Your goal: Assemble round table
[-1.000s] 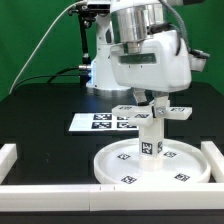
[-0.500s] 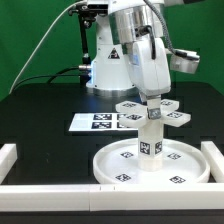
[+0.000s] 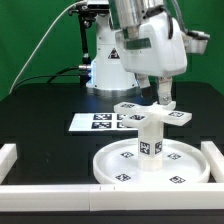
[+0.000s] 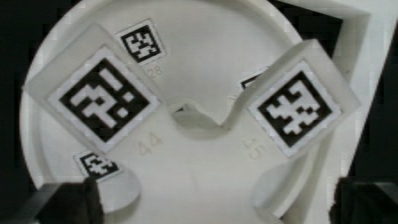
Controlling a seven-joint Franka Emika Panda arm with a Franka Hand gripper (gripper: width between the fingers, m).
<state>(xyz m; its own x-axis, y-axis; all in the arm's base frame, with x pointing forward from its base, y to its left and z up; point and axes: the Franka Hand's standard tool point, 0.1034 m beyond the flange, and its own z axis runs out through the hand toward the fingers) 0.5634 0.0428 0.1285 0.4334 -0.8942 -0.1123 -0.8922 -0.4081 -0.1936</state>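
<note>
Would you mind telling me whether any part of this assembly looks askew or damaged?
Nothing stands out. The short white cylinder post stands upright in the large rimmed white disc, the armed white foot piece sits level on top, and no part looks damaged.

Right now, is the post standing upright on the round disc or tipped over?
Upright. In the exterior view the post rises vertically from the middle of the round disc, with the foot piece level on top.

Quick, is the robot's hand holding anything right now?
Gripper: down at the foot piece on the post; the jaws are open and hold nothing.
</note>
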